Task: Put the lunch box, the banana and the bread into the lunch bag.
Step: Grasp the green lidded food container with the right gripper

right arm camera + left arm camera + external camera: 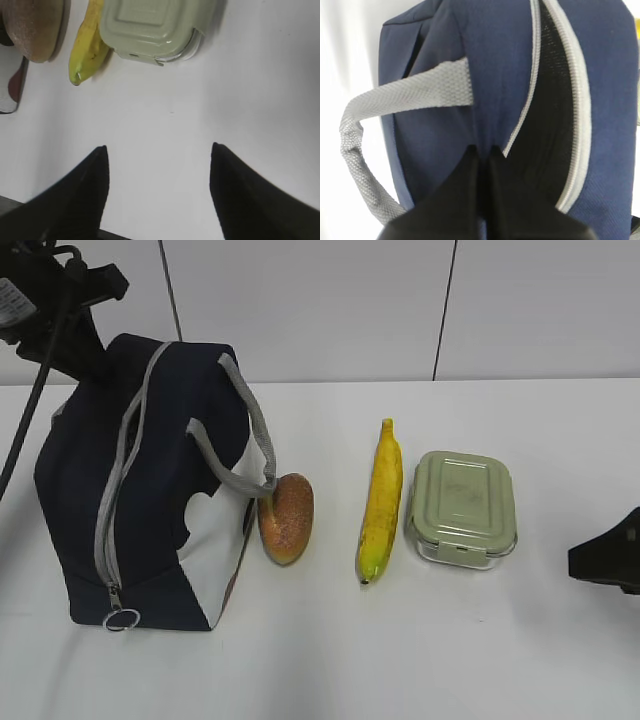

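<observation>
White bench (330,660). Navy-blue fabric lunch bag (150,490), grey zipper partly open, stands left of frame. Speckled golden-brown oval bread (286,518) touches its white side panel. Long yellow banana (380,502) centre; clear lunch box with sage-green lid (462,508) just right of it. Left tool (481,152) jaws together against bag fabric beside the zipper. Right tool (157,155) wide, empty, over bare bench.

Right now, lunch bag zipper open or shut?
Partly open. On the lunch bag the grey zipper tracks gape over a dark interior; the ring pull sits at the low end.
</observation>
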{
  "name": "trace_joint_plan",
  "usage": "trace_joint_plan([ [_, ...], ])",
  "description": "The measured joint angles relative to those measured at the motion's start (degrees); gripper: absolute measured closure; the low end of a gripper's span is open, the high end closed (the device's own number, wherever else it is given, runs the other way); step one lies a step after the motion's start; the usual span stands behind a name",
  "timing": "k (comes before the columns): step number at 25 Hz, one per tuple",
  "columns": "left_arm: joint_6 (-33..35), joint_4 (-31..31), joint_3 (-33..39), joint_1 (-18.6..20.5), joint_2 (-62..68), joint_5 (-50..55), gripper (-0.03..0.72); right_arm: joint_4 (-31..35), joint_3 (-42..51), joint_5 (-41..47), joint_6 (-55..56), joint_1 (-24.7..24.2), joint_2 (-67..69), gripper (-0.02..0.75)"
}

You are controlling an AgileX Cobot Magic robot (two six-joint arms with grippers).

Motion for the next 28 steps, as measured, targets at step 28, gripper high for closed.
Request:
trace_joint_plan([
  [28, 0.0, 0.0, 0.0, 0.0, 0.0, 0.0, 0.685, 12.11, -24.28, 22.14, -13.6, -8.19, 33.72, 0.268],
])
